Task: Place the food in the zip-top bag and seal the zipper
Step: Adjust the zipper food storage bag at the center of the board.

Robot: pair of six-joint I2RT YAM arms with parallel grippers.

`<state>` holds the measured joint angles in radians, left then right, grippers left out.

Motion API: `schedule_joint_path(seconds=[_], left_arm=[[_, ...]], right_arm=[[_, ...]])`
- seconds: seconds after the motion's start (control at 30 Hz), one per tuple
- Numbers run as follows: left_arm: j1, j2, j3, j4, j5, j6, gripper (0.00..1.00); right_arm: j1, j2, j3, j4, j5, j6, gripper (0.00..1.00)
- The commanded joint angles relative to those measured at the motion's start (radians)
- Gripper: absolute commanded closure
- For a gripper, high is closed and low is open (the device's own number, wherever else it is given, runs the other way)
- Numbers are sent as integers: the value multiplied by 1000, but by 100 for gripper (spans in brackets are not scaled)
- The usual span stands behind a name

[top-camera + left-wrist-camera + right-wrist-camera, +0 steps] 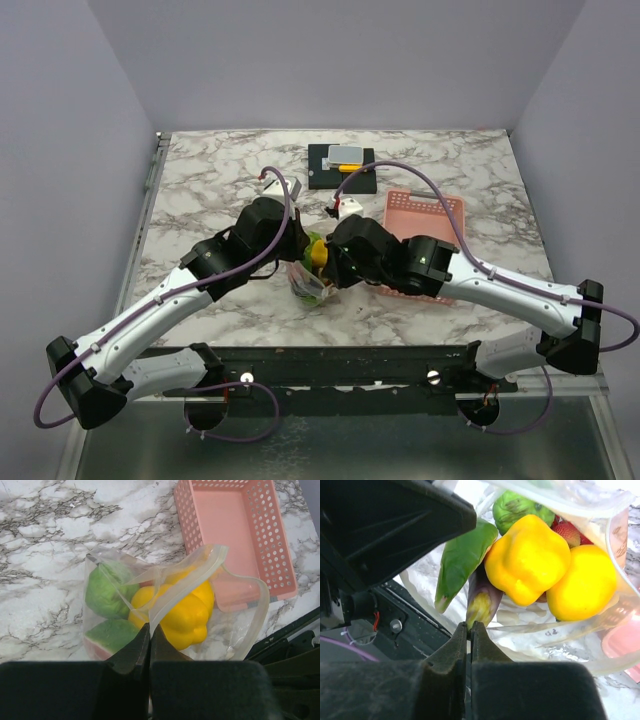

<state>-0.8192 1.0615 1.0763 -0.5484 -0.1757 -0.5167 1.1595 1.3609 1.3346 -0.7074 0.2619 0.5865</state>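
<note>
1. While both arms meet over the middle of the table (pixel 200 180), the zip-top bag (pixel 312 287) lies between the left gripper (pixel 298 258) and the right gripper (pixel 330 268). The food (pixel 316 250) is spread through the bag. A pink basket (pixel 440 212) sits just beside the bag at 3 o'clock.
2. From the left wrist, the fingers (pixel 132 655) are clenched on the bag's near rim at 6 o'clock. A yellow pepper (pixel 187 617) and green pieces (pixel 105 592) lie inside the film. The mouth gapes toward 3 o'clock.
3. From the right wrist, the fingers (pixel 447 652) are pressed tip to tip at 6 o'clock, seemingly with a fold of rim between them. A long green pod (pixel 460 560) lies at 12 o'clock from the tips; whether it is fully inside I cannot tell.
4. Filling looks about finished, and the step in hand is taking hold of the mouth. Sealing would call for drawing the rim taut and pressing the zipper tracks together, with no food caught between.
</note>
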Motion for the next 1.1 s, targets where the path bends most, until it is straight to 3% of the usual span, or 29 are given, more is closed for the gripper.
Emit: schedule_joint_path(seconds=[0.0, 0.27, 0.6, 1.07], left_arm=[[0, -26, -11, 16, 80, -3, 100], [0, -28, 0, 26, 175, 7, 100], [0, -96, -13, 32, 274, -23, 100], [1, -123, 27, 40, 423, -43, 100]], right_arm=[[9, 32, 44, -5, 77, -12, 99], [6, 146, 140, 15, 100, -64, 99], [-66, 171, 54, 111, 84, -43, 99], [-128, 258, -12, 93, 279, 23, 99]])
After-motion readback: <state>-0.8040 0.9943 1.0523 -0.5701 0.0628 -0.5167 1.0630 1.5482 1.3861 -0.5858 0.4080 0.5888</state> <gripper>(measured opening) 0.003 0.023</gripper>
